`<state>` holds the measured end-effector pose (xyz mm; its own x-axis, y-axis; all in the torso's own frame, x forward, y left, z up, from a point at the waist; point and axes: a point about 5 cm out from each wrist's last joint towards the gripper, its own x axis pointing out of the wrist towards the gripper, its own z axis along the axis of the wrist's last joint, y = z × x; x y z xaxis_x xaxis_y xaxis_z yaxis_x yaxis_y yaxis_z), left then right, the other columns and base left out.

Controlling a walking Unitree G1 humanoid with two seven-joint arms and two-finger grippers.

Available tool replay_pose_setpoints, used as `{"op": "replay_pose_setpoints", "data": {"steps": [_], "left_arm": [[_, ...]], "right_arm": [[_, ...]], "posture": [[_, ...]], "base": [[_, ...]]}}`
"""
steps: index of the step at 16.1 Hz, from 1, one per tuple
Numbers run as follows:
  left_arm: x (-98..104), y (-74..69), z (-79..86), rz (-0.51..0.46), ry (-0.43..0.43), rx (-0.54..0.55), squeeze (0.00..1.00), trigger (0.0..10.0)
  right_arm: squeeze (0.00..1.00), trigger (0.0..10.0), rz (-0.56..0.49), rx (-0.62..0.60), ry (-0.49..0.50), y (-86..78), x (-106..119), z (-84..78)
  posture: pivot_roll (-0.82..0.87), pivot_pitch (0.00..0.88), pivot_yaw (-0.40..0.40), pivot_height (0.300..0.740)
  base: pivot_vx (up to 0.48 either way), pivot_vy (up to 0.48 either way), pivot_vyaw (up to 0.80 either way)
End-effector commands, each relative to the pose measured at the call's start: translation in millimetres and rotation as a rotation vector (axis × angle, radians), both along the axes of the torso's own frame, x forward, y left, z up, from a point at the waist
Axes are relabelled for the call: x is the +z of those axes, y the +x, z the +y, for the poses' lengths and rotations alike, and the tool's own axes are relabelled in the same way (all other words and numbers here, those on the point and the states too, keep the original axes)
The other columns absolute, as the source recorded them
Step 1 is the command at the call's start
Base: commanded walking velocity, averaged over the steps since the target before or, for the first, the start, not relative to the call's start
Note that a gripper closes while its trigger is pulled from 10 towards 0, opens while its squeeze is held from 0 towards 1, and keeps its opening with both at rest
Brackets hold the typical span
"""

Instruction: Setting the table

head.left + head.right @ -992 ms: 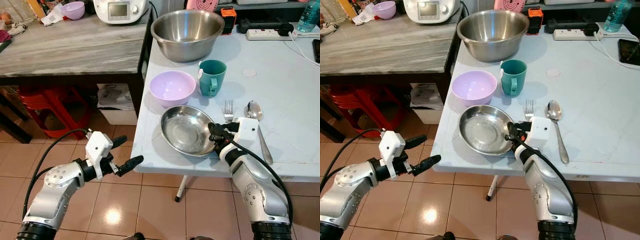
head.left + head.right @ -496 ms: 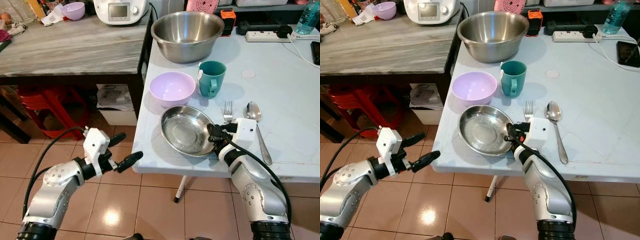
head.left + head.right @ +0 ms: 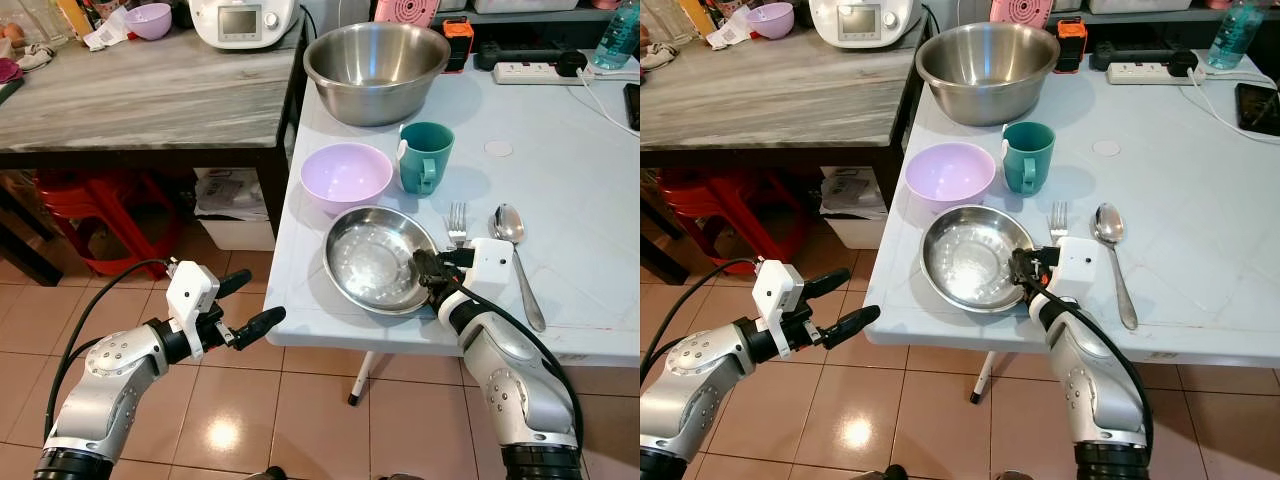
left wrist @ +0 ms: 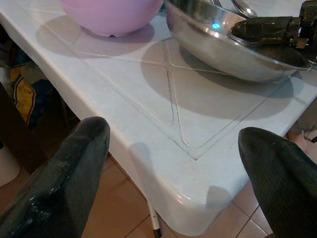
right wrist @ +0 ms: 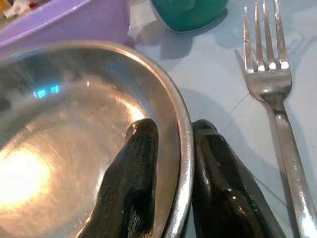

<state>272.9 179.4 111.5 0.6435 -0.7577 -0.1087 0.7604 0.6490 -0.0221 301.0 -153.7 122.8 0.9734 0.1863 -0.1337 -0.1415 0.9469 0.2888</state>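
Right gripper (image 3: 424, 271) pinches right rim of shallow round steel plate (image 3: 375, 259) at white table's (image 3: 580, 190) near edge, w/ steel fork (image 3: 456, 221) just right; left gripper (image 3: 245, 305) spread wide off near-left corner.

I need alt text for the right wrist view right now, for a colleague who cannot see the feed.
The right gripper pinches the rim of the shallow stainless steel plate, one black finger inside and one outside. On the pale table beside it lies a silver fork, with the base of a teal mug and part of a lilac plastic bowl beyond.
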Motion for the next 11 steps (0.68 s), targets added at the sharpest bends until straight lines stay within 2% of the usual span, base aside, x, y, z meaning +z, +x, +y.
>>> {"op": "replay_pose_setpoints", "data": {"steps": [1,2,3,4,5,6,7,8,9,11], "left_arm": [[3,0.4,7.0,-0.010,0.023,0.008,0.00,10.0],[4,1.1,8.0,-0.011,0.025,0.008,0.00,10.0],[5,0.7,9.2,-0.012,0.029,0.008,0.00,10.0],[5,0.4,9.7,-0.011,0.030,0.009,0.00,10.0],[4,-0.2,10.6,-0.009,0.032,0.009,0.00,10.0],[4,-0.3,10.9,-0.007,0.032,0.011,0.00,10.0],[4,-0.9,11.0,-0.005,0.032,0.010,0.00,10.0],[4,-1.1,11.1,-0.004,0.033,0.008,0.00,10.0],[3,-0.9,11.4,-0.002,0.034,0.008,0.00,10.0],[4,-0.6,11.6,-0.001,0.037,0.006,0.00,10.0]], "right_arm": [[0.00,10.0,0.126,0.010,0.041,-7.7,-23,5.4],[0.00,10.0,0.108,0.010,0.096,-7.4,-15,5.5],[0.00,10.0,0.075,0.021,0.086,-9.2,-6,3.9],[0.06,10.0,0.063,0.025,0.086,-10.3,-3,3.4],[1.00,10.0,0.065,0.021,0.089,-12.3,-1,3.0],[1.00,10.0,0.072,0.022,0.088,-14.4,-3,3.0],[0.58,10.0,0.085,0.025,0.088,-15.9,-6,3.4],[0.37,10.0,0.093,0.024,0.090,-16.0,-7,3.9],[0.00,10.0,0.099,0.027,0.094,-15.7,-7,5.2],[0.00,10.0,0.134,0.026,0.089,-14.0,-10,5.9]], "posture": [[-0.12,0.143,0.106,0.740],[-0.11,0.145,0.108,0.740],[-0.11,0.148,0.109,0.740],[-0.11,0.150,0.109,0.740],[-0.11,0.151,0.110,0.740],[-0.11,0.151,0.110,0.740],[-0.11,0.153,0.111,0.740],[-0.11,0.153,0.111,0.740],[-0.12,0.155,0.112,0.740],[-0.11,0.155,0.112,0.740]], "base": [[0.000,0.000,0.00],[0.000,0.000,0.00],[0.000,0.000,0.00],[0.000,0.000,0.00],[0.000,0.000,0.00],[0.000,0.000,0.00],[0.000,0.000,0.00],[0.000,0.000,0.00],[0.000,0.000,0.00],[0.000,0.000,0.00]]}}
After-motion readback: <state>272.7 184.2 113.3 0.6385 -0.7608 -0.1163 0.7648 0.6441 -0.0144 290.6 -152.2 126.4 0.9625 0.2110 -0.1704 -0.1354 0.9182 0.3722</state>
